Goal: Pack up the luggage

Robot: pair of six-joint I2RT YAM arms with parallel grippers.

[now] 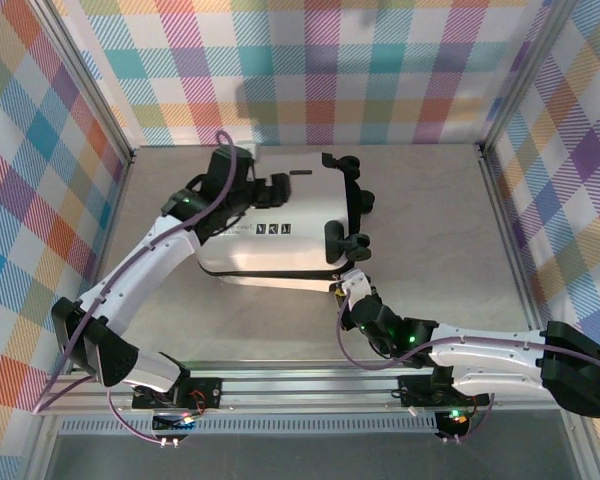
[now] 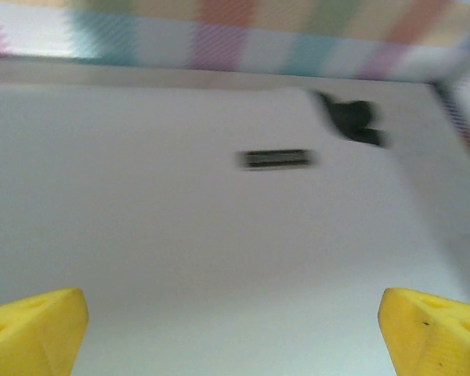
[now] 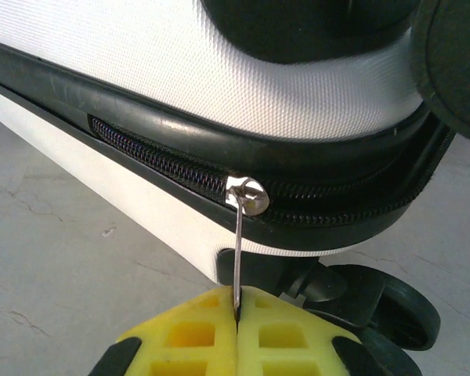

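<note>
The luggage (image 1: pixel 280 225), a small white hard-shell suitcase with black wheels and a black zipper seam, lies closed on the table. My left gripper (image 1: pixel 280 190) rests over its top shell, jaws wide open, with the yellow fingertips (image 2: pixel 31 333) far apart over the blurred white shell (image 2: pixel 219 235). My right gripper (image 1: pixel 342 288) is at the suitcase's near right corner, shut on the metal zipper pull (image 3: pixel 240 251), which hangs from the slider (image 3: pixel 247 192) on the zipper seam (image 3: pixel 164 160). A wheel (image 3: pixel 392 309) sits just right of the yellow fingers (image 3: pixel 188 337).
Aluminium frame posts and plaid walls enclose the grey table (image 1: pixel 450 220). Bare table surface lies right of and in front of the suitcase. The metal rail (image 1: pixel 310 385) with both arm bases runs along the near edge.
</note>
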